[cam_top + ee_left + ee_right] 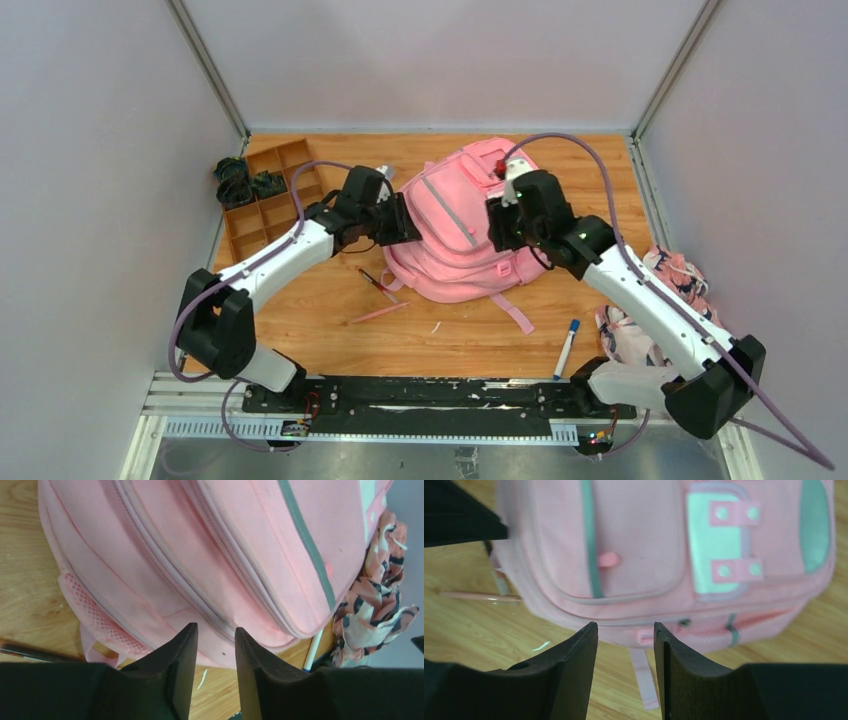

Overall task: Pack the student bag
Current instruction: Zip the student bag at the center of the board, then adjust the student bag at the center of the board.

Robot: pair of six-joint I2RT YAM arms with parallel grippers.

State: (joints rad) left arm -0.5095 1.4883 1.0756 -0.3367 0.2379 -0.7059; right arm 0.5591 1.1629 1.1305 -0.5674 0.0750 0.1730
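The student bag (455, 230), a pink backpack with grey trim, lies flat in the middle of the wooden table. My left gripper (405, 218) hovers at the bag's left side and my right gripper (497, 226) over its right part. In the left wrist view the left gripper (216, 630) is open, with a gap between its dark fingers and only the student bag (200, 555) and table beyond. The right gripper (625, 626) is open too, above the lower edge of the student bag (649, 555) with its pale label patch (719, 540). Neither holds anything.
A wooden compartment tray (268, 195) with black items (235, 182) stands at the back left. A dark pen (378, 283) and a pink pencil (380, 313) lie in front of the bag. A blue-capped marker (566, 347) and a floral cloth (650, 310) lie at the right.
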